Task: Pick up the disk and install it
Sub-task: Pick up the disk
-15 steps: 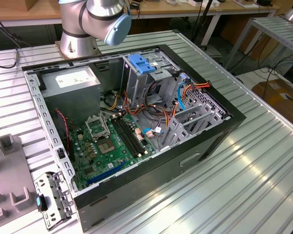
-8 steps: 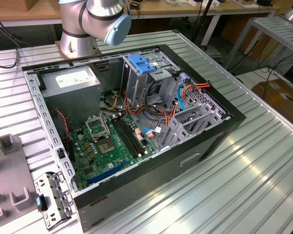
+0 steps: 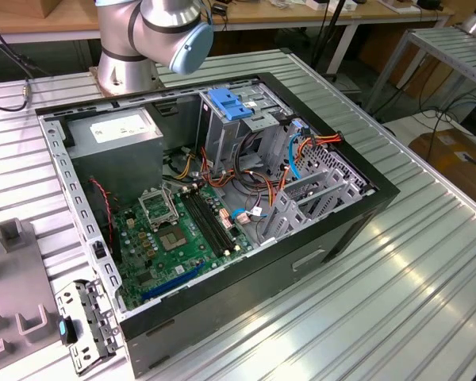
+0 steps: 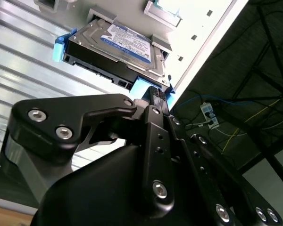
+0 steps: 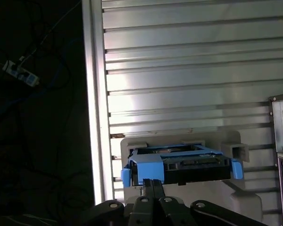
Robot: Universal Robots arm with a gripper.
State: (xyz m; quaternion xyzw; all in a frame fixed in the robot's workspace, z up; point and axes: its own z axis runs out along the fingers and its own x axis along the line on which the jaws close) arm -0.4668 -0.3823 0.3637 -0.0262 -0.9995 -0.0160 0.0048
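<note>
Gripper (image 5: 153, 181) clenched with nothing between its fingers, tips well above the blue rail of the disk (image 5: 179, 165), which sits in a grey holder (image 5: 245, 200) by the bench (image 5: 179, 70) edge.

In the exterior view, orange and red cable bundles (image 3: 321, 140) and a thin light-blue cable (image 3: 292, 159) crowd the gap beside the tall grey metal drive cage (image 3: 214, 143). The ribbed aluminium counter (image 3: 412, 270) on the exterior view's right is open surface. In the first wrist view, raised walls of the pale grey plastic cradle (image 5: 236, 150) flank the blue-railed dark disk (image 5: 184, 165). Its face toward the hand (image 5: 153, 182) is unobstructed.
</note>
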